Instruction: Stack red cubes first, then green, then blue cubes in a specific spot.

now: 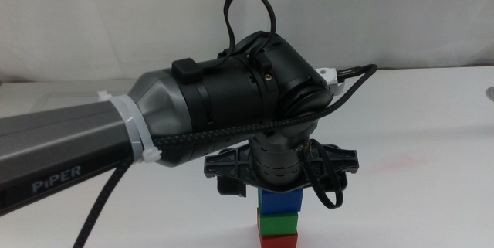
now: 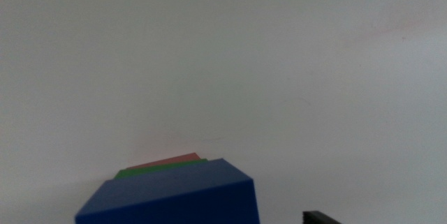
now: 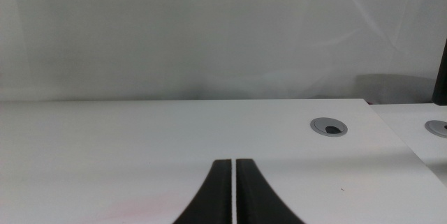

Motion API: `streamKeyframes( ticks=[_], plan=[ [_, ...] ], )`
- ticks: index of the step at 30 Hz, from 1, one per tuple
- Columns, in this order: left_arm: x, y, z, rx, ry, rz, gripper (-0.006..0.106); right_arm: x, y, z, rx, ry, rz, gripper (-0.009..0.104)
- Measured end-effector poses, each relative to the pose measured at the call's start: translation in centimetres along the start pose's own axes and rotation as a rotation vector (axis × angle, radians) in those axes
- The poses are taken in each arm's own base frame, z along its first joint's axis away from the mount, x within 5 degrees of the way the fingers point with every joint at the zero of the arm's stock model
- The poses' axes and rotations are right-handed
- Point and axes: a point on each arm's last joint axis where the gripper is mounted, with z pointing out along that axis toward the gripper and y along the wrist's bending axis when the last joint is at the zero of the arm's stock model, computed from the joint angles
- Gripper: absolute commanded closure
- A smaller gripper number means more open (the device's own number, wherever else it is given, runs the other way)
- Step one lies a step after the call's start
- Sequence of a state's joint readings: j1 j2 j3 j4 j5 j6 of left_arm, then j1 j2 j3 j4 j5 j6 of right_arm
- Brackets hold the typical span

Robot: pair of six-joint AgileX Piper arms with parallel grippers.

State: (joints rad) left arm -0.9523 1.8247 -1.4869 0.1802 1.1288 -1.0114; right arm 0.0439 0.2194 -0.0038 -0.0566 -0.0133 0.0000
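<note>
Closest to the middle camera was my left arm (image 1: 116, 136), which came in from the left side and filled most of that view with its grey and black body. On its side I could read the word PiPER. Its left gripper (image 1: 279, 172) hung directly over the stack of three cubes, and the middle camera showed the jaws wide apart below the wrist body. In the left wrist view only a small dark corner of one jaw showed at the edge, beside the blue cube, and the jaws were not clamped on it.

At the near edge of the white worktop (image 1: 432, 124) stood the stack. The red cube (image 1: 279, 240) was at the bottom, the green cube (image 1: 279, 223) sat on it, and the blue cube (image 1: 279, 202) was on top, just under the gripper. The left wrist camera showed the blue cube very near, with thin strips of green and red behind its top edge.

My right gripper (image 3: 232, 192) waited away from the stack, over bare worktop, and its jaws were together with only a thin line between them. Further on that side I saw a grey cable grommet (image 3: 330, 126) set in the worktop.
</note>
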Motion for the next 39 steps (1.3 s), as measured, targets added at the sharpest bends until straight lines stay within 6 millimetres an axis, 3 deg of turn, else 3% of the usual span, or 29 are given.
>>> streamKeyframes(
  ticks=[10,14,21,23,25,29,34,35,39],
  plan=[
    [-0.3,0.0,-0.7,0.018,-0.032,0.057,0.007,0.0,0.0,0.0,0.000,-0.002,0.000,0.098],
    [-1.3,0.2,-3.6,0.055,-0.137,0.091,0.007,0.0,0.0,0.0,0.000,-0.002,0.000,0.098],
    [-3.4,2.9,-11.7,0.186,-0.441,0.206,0.007,0.0,0.0,0.0,0.000,-0.002,0.000,0.098],
    [-4.3,4.5,-13.4,0.195,-0.510,0.224,0.007,0.0,0.0,0.0,0.000,-0.002,0.000,0.098],
    [-6.0,8.1,-15.4,0.158,-0.590,0.200,0.007,0.0,0.0,0.0,0.000,-0.002,0.000,0.098],
    [-8.4,14.3,-17.4,0.044,-0.672,0.137,0.007,0.0,0.0,0.0,0.000,-0.002,0.000,0.098],
    [-10.0,21.8,-18.7,-0.118,-0.714,0.025,0.007,0.0,0.0,0.0,0.000,-0.002,0.000,0.098],
    [-10.1,24.4,-19.1,-0.162,-0.710,-0.021,0.007,0.0,0.0,0.0,0.000,-0.002,0.000,0.098],
    [-9.9,28.1,-19.3,-0.170,-0.677,-0.048,0.007,0.0,0.0,0.0,0.000,-0.002,0.000,0.098]
  ],
)
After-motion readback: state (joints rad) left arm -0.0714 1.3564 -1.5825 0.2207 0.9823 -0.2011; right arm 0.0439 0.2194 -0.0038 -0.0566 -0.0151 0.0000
